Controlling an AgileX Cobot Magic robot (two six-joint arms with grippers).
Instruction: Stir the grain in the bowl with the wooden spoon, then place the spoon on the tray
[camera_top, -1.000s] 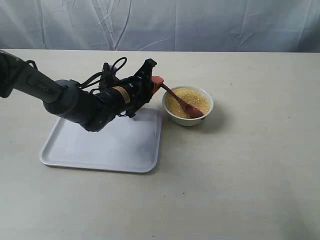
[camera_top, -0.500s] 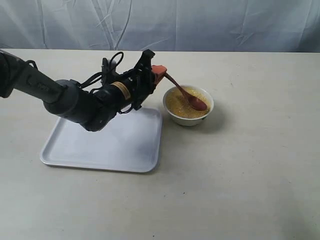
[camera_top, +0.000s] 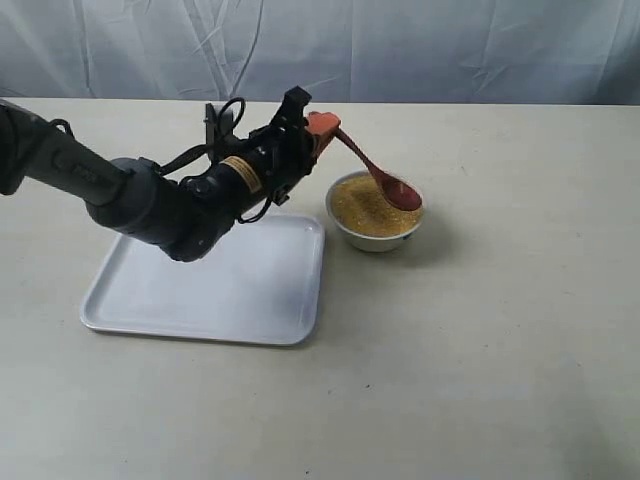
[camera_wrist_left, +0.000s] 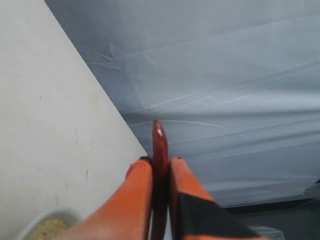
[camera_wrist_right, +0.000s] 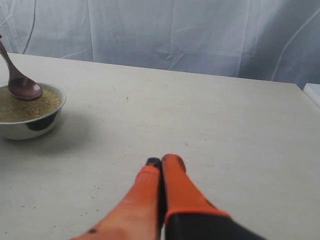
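Exterior view: left tool (camera_top: 318, 128) clamped tight on the handle end of the wooden spoon (camera_top: 378, 173). Over the last second the spoon head has risen from lying in the grain (camera_top: 362, 208) to hanging just above it, near the bowl's (camera_top: 375, 240) right rim; the handle slopes down from tool to head. The tray (camera_top: 200, 290) lies on the counter (camera_top: 500, 350) just beside the bowl, partly under the arm, nothing on it. We judge the stirring done or pausing; the lift-out suggests the carry to the tray comes next, not yet begun; whether grains cling to the head we cannot tell.

Left wrist view: orange fingers (camera_wrist_left: 137, 185) pinch the spoon (camera_wrist_left: 159, 140) with scarcely a gap; the spoon shows edge-on, running out past the fingertips; a sliver of the bowl (camera_wrist_left: 35, 222) and grain at the frame edge.

Right wrist view: right tool (camera_wrist_right: 161, 162) closed on itself, holding nothing, well above bare counter, well apart from the bowl (camera_wrist_right: 30, 127); from here the spoon head (camera_wrist_right: 22, 87) appears clear of the grain (camera_wrist_right: 20, 107).
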